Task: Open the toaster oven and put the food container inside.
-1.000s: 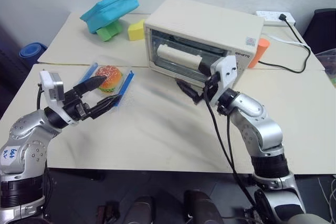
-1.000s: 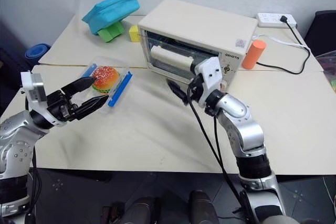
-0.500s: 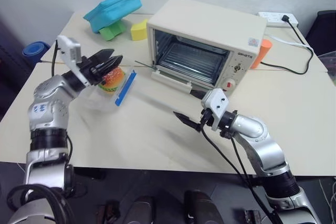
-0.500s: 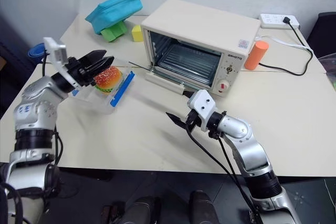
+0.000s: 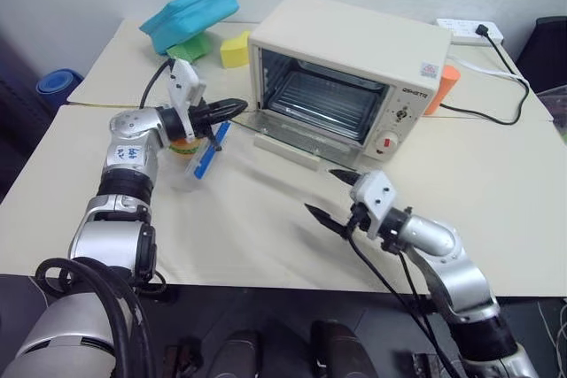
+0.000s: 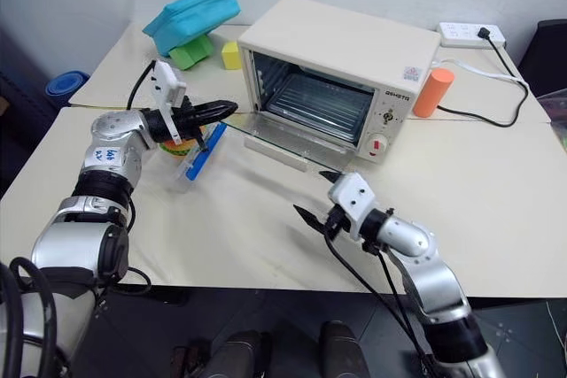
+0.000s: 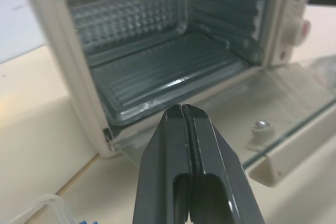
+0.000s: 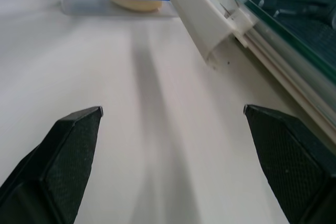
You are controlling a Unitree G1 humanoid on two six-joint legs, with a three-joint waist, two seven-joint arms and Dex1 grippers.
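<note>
Hiding half the food container (image 6: 188, 155) – left tool (image 6: 229, 108) pinched, empty | right tool (image 6: 312, 197) wide | toaster oven (image 6: 341, 68) door down

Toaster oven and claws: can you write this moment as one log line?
toaster oven: door down | food container: on table | left claw: shut, empty | right claw: open, empty

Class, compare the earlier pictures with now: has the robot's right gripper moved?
Yes. The right gripper, open, has drawn back from the cream-white toaster oven toward the table's near edge.
</note>
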